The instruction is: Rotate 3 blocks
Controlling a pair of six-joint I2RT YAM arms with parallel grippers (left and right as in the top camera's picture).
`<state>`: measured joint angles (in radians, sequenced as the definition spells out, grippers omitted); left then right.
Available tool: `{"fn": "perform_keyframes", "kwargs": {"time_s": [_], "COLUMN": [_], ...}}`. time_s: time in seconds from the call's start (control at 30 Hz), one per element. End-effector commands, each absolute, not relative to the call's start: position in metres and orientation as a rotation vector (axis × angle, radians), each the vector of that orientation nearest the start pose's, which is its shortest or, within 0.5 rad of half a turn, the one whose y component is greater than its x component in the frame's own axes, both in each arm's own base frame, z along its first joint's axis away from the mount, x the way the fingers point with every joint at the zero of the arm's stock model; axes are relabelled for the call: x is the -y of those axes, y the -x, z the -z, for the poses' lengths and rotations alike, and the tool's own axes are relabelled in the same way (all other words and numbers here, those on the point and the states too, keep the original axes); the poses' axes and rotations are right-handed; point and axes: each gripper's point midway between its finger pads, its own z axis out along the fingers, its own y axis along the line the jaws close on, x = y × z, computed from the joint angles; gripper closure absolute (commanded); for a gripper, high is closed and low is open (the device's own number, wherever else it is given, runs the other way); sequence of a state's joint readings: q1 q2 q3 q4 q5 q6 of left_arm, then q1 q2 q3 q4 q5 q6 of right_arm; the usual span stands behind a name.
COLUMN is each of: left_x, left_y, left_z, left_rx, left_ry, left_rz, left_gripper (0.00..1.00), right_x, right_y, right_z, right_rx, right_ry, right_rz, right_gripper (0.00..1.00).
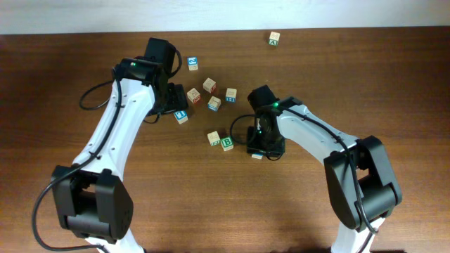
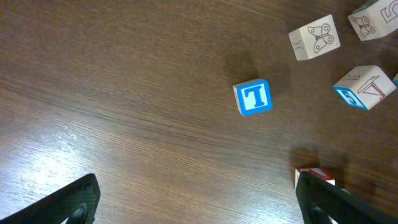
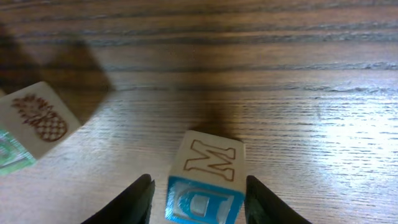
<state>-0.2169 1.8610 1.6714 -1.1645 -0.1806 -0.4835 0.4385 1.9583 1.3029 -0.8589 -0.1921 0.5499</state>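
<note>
The block with the blue "D" face (image 3: 205,190) rests on the table between the fingers of my right gripper (image 3: 198,199). The right finger is against it and a narrow gap shows at the left finger. From overhead only a pale corner of this block (image 1: 257,155) peeks out under the right gripper (image 1: 264,146). The green "B" block (image 1: 226,143) sits just left of it. The pale block with a green mark (image 1: 274,38) lies far back. My left gripper (image 1: 174,104) (image 2: 199,208) hangs wide open over bare wood, holding nothing.
A blue "I" cube (image 2: 253,97) (image 1: 181,116) lies ahead of the left gripper. A red-marked cube (image 2: 314,175) lies on the table below its right finger. Several more cubes cluster around (image 1: 211,95). A pineapple-marked cube (image 3: 38,118) sits left of the right gripper.
</note>
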Motion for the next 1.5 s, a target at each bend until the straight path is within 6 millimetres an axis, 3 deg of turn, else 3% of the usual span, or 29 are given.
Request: {"fn": "perform_keyframes", "kwargs": {"time_s": [0.0, 0.13, 0.3, 0.43, 0.57, 0.63, 0.7, 0.8, 0.9, 0.97, 1.03, 1.13, 1.27, 1.37, 1.47], "left_x": [0.058, 0.058, 0.058, 0.058, 0.058, 0.063, 0.072, 0.067, 0.065, 0.054, 0.028, -0.012, -0.019, -0.019, -0.019], "left_y": [-0.395, -0.395, -0.395, -0.395, -0.397, -0.397, -0.387, -0.373, -0.374, -0.38, -0.385, -0.383, -0.379, -0.377, -0.377], "left_z": [-0.143, -0.143, -0.143, -0.143, -0.144, -0.143, -0.14, -0.137, -0.137, -0.137, -0.138, -0.137, -0.137, -0.136, -0.136], "left_rx": [-2.844, -2.844, -2.844, -2.844, -2.839, -2.843, -2.9, -2.954, -2.95, -2.927, -2.898, -2.879, -2.885, -2.891, -2.892], "left_ry": [0.405, 0.405, 0.405, 0.405, 0.404, 0.402, 0.397, 0.403, 0.406, 0.452, 0.581, 0.737, 0.765, 0.766, 0.766], "left_rz": [-0.134, -0.134, -0.134, -0.134, -0.13, -0.094, -0.022, -0.062, -0.071, -0.065, -0.067, -0.077, -0.085, -0.087, -0.087], "left_gripper": [0.01, 0.01, 0.01, 0.01, 0.01, 0.01, 0.0, 0.0, 0.03, 0.03, 0.03, 0.02, 0.02, 0.02, 0.02], "right_x": [-0.183, -0.198, -0.22, -0.241, -0.253, -0.258, -0.258, -0.258, -0.257, -0.262, -0.274, -0.305, -0.318, -0.312, -0.317], "right_y": [-0.316, -0.335, -0.365, -0.355, -0.344, -0.34, -0.34, -0.341, -0.358, -0.377, -0.39, -0.388, -0.381, -0.385, -0.381], "right_z": [-0.01, -0.013, -0.015, -0.014, -0.015, -0.017, -0.017, -0.017, -0.035, -0.054, -0.064, -0.059, -0.029, -0.025, -0.025], "right_rx": [-3.156, -3.068, -2.916, -2.895, -2.908, -2.932, -2.939, -2.936, -2.89, -2.822, -2.748, -2.686, -2.69, -2.69, -2.694], "right_ry": [-0.183, -0.039, 0.142, 0.324, 0.365, 0.295, 0.267, 0.266, 0.32, 0.327, 0.342, 0.42, 0.452, 0.415, 0.432], "right_rz": [-0.276, -0.381, -0.466, -0.486, -0.504, -0.564, -0.565, -0.565, -0.496, -0.482, -0.515, -0.551, -0.392, -0.332, -0.355], "right_gripper": [0.62, 0.71, 0.7, 0.7, 0.7, 0.7, 0.59, 0.48, 0.46, 0.46, 0.46, 0.47, 0.47, 0.52, 0.66]}}
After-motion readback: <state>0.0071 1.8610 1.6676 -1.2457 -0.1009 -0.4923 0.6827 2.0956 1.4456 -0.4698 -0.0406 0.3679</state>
